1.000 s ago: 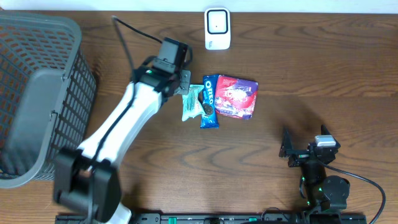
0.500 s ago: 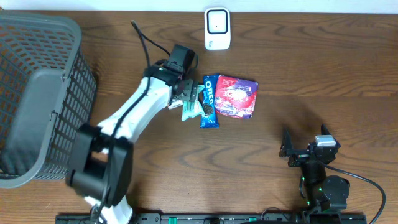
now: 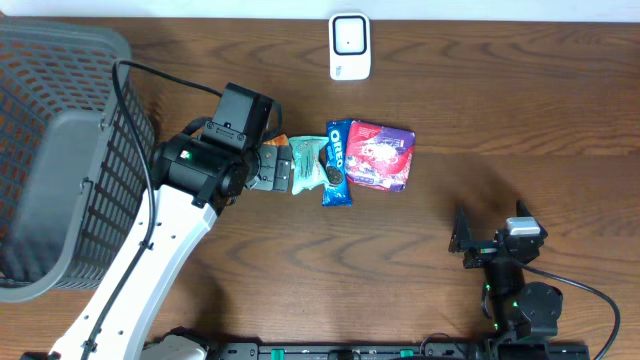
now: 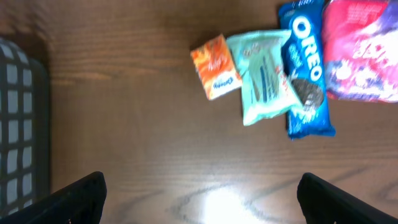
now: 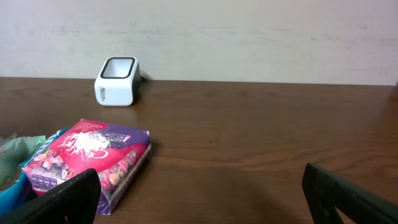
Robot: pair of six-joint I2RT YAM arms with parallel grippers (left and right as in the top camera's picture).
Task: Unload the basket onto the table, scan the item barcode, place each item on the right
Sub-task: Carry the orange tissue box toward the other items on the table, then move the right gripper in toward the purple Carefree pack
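Note:
Four items lie in a row mid-table: a small orange box [image 4: 216, 74], a mint-green packet [image 4: 264, 78], a blue Oreo pack [image 4: 306, 68] and a pink-purple package [image 4: 364, 50]. The white barcode scanner [image 3: 350, 45] stands at the table's far edge and also shows in the right wrist view, scanner [image 5: 117, 81]. My left gripper [image 3: 270, 167] is open just left of the orange box [image 3: 279, 141], with nothing between its fingers [image 4: 74, 199]. My right gripper [image 3: 462, 238] stands open and holds nothing at the front right, facing the table's far edge.
A large grey mesh basket [image 3: 60, 150] fills the left side of the table, and its wall [image 4: 18, 124] shows close to the left gripper. Bare wooden tabletop lies between the item row and the right arm.
My left gripper has gone from shut to open and pulled back left, away from the items. The small orange box now shows beside the mint-green packet. The right arm has not moved.

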